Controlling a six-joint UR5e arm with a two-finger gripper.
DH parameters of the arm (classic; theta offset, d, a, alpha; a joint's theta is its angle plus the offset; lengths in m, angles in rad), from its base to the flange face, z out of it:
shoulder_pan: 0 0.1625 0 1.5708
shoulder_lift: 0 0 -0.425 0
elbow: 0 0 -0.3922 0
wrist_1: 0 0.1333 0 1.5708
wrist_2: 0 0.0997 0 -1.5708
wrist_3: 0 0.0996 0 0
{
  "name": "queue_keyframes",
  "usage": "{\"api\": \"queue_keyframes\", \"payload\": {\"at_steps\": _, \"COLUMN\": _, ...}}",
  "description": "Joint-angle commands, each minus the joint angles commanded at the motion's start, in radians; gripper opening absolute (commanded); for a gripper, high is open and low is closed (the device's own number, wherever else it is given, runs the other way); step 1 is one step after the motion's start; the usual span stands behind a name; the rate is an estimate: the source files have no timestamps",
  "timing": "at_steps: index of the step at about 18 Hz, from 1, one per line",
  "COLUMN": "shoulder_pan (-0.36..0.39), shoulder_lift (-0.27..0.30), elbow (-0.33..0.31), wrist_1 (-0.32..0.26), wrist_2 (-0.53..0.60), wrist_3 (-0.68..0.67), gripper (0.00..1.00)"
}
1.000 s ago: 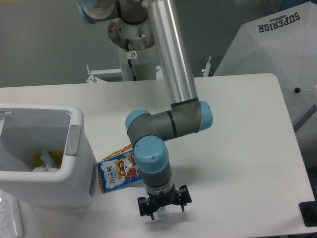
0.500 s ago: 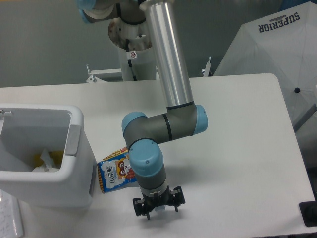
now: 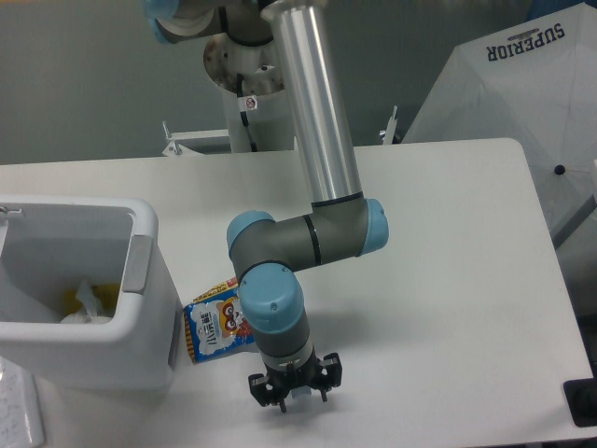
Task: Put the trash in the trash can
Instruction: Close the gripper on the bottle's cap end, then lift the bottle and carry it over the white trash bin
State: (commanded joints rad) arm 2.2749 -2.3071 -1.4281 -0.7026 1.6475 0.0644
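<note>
Hovering low at bottom centre, the gripper (image 3: 293,396) stands spread over something small I cannot make out. Just left, the blue snack bag (image 3: 216,329) lies against the trash can (image 3: 140,280), which already holds some scraps.

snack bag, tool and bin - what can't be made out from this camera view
- Snack bag: its right part is hidden behind the arm's wrist, so its full shape is unknown.
- Tool: its jaws are open, but the small thing between them is too unclear to identify.
- Trash can: its left side is cut off by the frame edge; white and yellow bits inside are too blurred to identify.
</note>
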Motion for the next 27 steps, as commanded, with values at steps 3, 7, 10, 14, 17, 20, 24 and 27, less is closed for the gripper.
{"api": "queue_keyframes", "payload": {"at_steps": 3, "shoulder_pan": 0.000, "shoulder_lift": 0.000, "elbow": -0.003, "wrist_1": 0.000, "wrist_2": 0.000, "wrist_3": 0.000, "gripper": 0.46}}
{"api": "queue_keyframes", "payload": {"at_steps": 7, "shoulder_pan": 0.000, "shoulder_lift": 0.008, "elbow": -0.023, "wrist_1": 0.000, "wrist_2": 0.005, "wrist_3": 0.000, "gripper": 0.41}}
{"api": "queue_keyframes", "payload": {"at_steps": 10, "shoulder_pan": 0.002, "shoulder_lift": 0.009, "elbow": -0.026, "wrist_1": 0.000, "wrist_2": 0.005, "wrist_3": 0.000, "gripper": 0.38}}
{"api": "queue_keyframes", "payload": {"at_steps": 14, "shoulder_pan": 0.005, "shoulder_lift": 0.011, "elbow": -0.026, "wrist_1": 0.000, "wrist_2": 0.000, "wrist_3": 0.000, "gripper": 0.33}}
{"api": "queue_keyframes", "payload": {"at_steps": 17, "shoulder_pan": 0.012, "shoulder_lift": 0.038, "elbow": -0.022, "wrist_1": 0.000, "wrist_2": -0.005, "wrist_3": 0.000, "gripper": 0.32}}
{"api": "queue_keyframes", "payload": {"at_steps": 20, "shoulder_pan": 0.029, "shoulder_lift": 0.077, "elbow": -0.012, "wrist_1": 0.000, "wrist_2": -0.006, "wrist_3": 0.003, "gripper": 0.32}}
{"api": "queue_keyframes", "payload": {"at_steps": 24, "shoulder_pan": 0.051, "shoulder_lift": 0.155, "elbow": 0.003, "wrist_1": 0.005, "wrist_2": -0.015, "wrist_3": 0.000, "gripper": 0.32}}
{"api": "queue_keyframes", "payload": {"at_steps": 27, "shoulder_pan": 0.087, "shoulder_lift": 0.231, "elbow": 0.020, "wrist_1": 0.005, "wrist_2": -0.083, "wrist_3": -0.026, "gripper": 0.32}}
